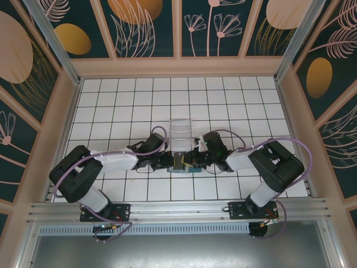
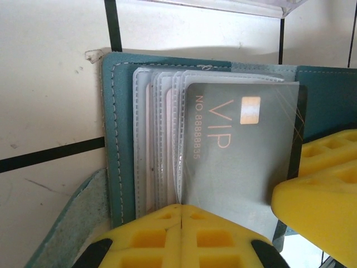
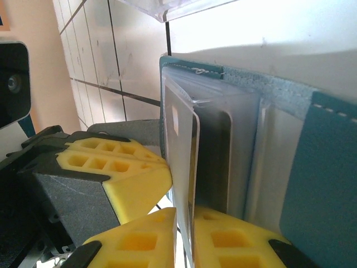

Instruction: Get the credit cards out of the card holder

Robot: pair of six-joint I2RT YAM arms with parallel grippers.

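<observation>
We see the holder (image 2: 118, 145) open and flat, the left gripper (image 2: 181, 216) pinching its sleeves (image 2: 153, 139), the right gripper (image 3: 184, 219) clamped on the grey card (image 2: 240, 162) (its long axis points straight away from both).

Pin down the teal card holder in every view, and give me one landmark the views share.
Top external: card holder at low centre of the picture.
Left wrist: lying open across the middle, its teal cover at the left.
Right wrist: right half of the picture, its teal cover at far right.
Shared landmark: the clear plastic box just beyond it, at the top edge of both wrist views.
</observation>
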